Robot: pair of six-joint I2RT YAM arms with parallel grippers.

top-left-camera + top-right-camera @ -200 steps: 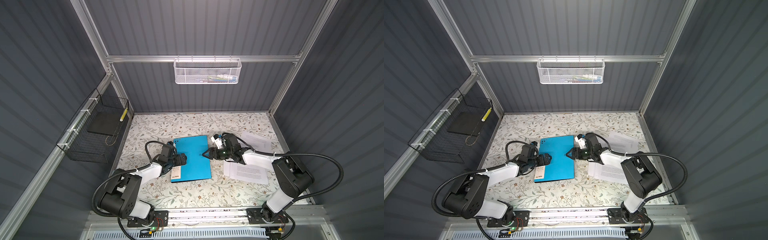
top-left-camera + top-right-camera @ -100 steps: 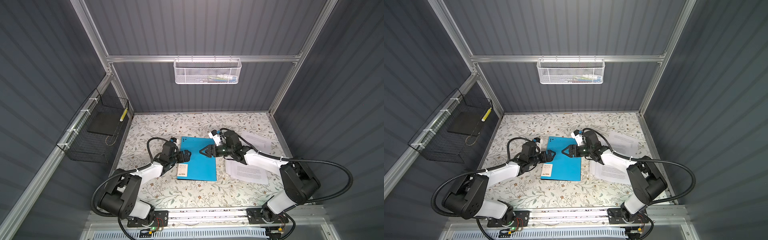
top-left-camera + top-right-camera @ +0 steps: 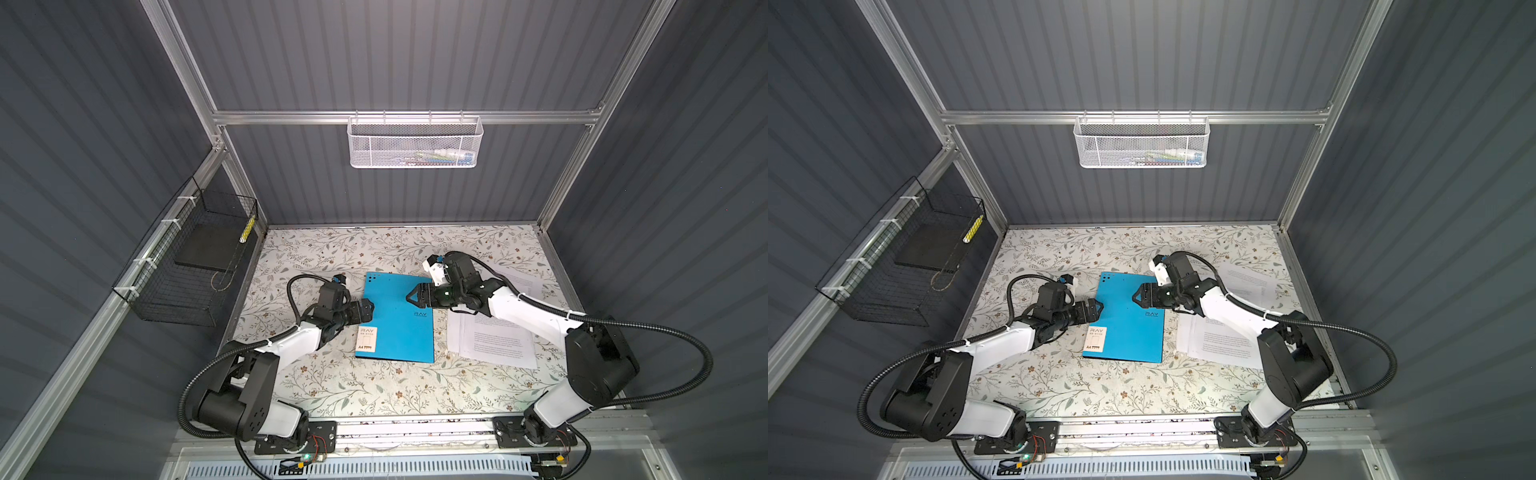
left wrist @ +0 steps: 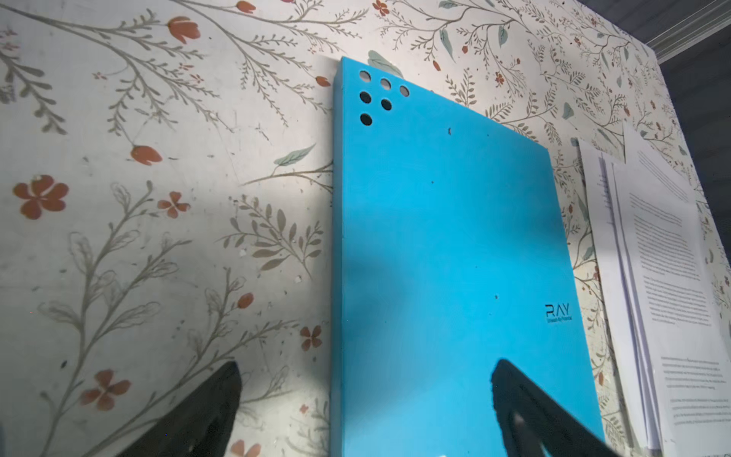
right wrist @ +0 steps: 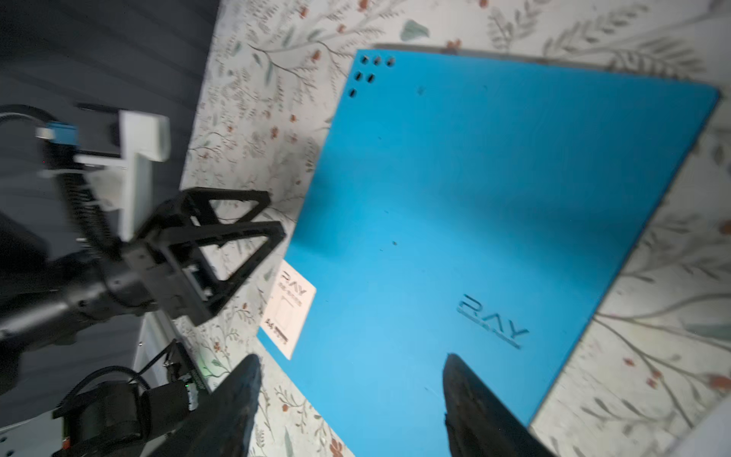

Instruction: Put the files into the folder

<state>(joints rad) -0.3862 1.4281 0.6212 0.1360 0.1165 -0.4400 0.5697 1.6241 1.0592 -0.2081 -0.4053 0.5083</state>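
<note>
The floral bench (image 3: 374, 386) carries everything. In its middle the blue folder (image 3: 399, 332) lies flat and closed, with its white label (image 3: 367, 337) at the near left corner. Just to its right lie the files (image 3: 494, 345), a loose white stack outside the folder and partly under the right arm. The left hand (image 3: 367, 311) is spread wide astride the folder's left edge. The right hand (image 3: 412, 296) is also spread, empty, over the cover near the logo.
</note>
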